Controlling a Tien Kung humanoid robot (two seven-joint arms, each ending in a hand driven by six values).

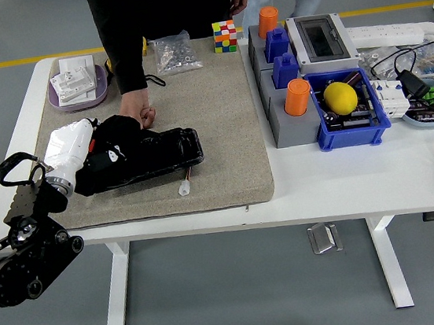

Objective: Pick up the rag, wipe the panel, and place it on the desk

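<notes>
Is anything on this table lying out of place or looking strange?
A small white plug on a thin wire trails loose from the black panel onto the mat. A lemon sits among electrical parts in the blue bin.

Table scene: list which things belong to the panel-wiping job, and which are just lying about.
Job: rag; black panel; left robot hand; person's hand steadying the panel.
Lying about: puzzle cube; lemon; orange cups; power strip.

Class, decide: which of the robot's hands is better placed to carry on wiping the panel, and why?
Left. The left hand already presses the black rag on the panel; the right arm is out of view.
</notes>
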